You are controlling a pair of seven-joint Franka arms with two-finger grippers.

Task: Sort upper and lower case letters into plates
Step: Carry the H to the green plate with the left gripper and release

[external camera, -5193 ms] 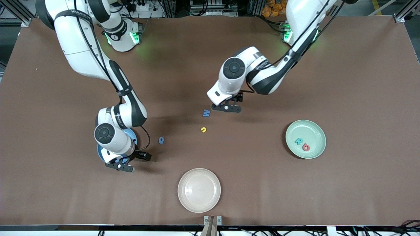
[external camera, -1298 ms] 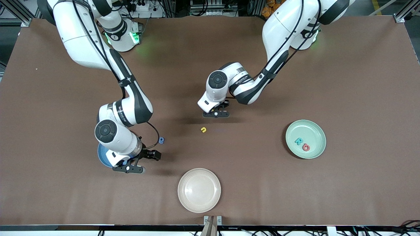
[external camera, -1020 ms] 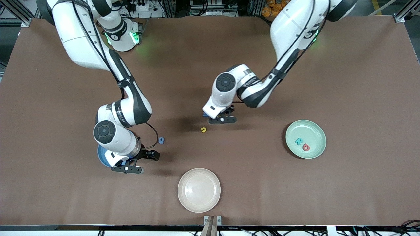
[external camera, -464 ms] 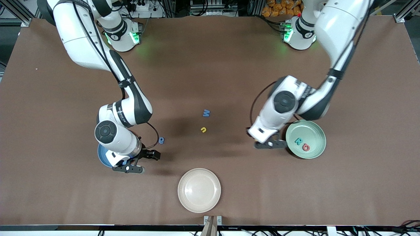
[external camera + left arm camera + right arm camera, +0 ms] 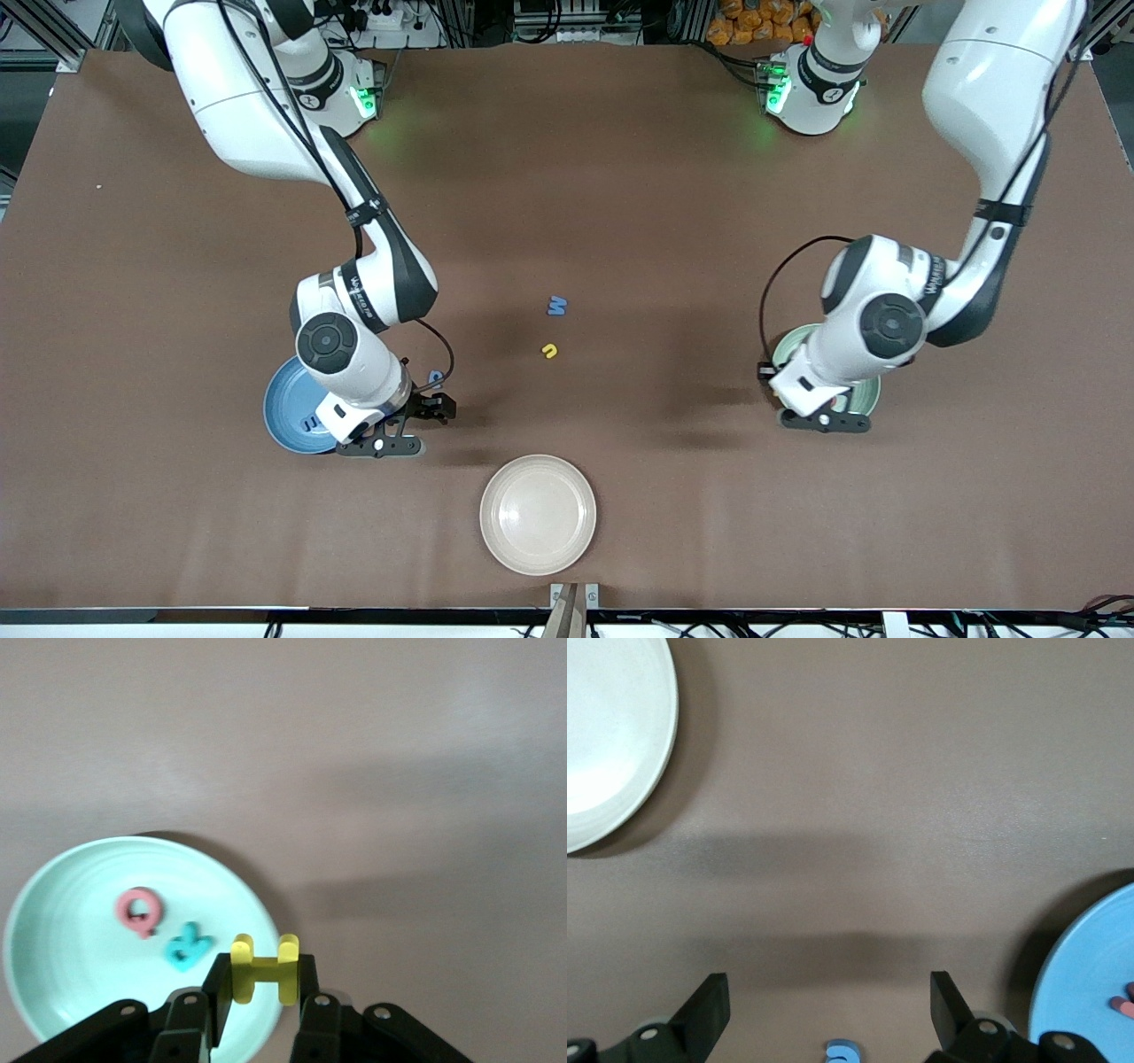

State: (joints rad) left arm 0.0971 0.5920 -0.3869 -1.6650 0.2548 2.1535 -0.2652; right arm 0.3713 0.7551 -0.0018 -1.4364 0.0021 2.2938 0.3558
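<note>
- Our left hand (image 5: 264,988) is clamped on a yellow H (image 5: 263,969), up over the rim of the green plate (image 5: 53,904), which holds a red letter (image 5: 139,912) and a teal letter (image 5: 188,947).
- Our right hand (image 5: 828,1014) stands apart over the tabletop (image 5: 620,177) beside the blue plate (image 5: 288,412), with a blue letter (image 5: 841,1051) between its fingers' line.
- A blue M (image 5: 556,306) and a yellow letter (image 5: 550,351) lie mid-tabletop.
</note>
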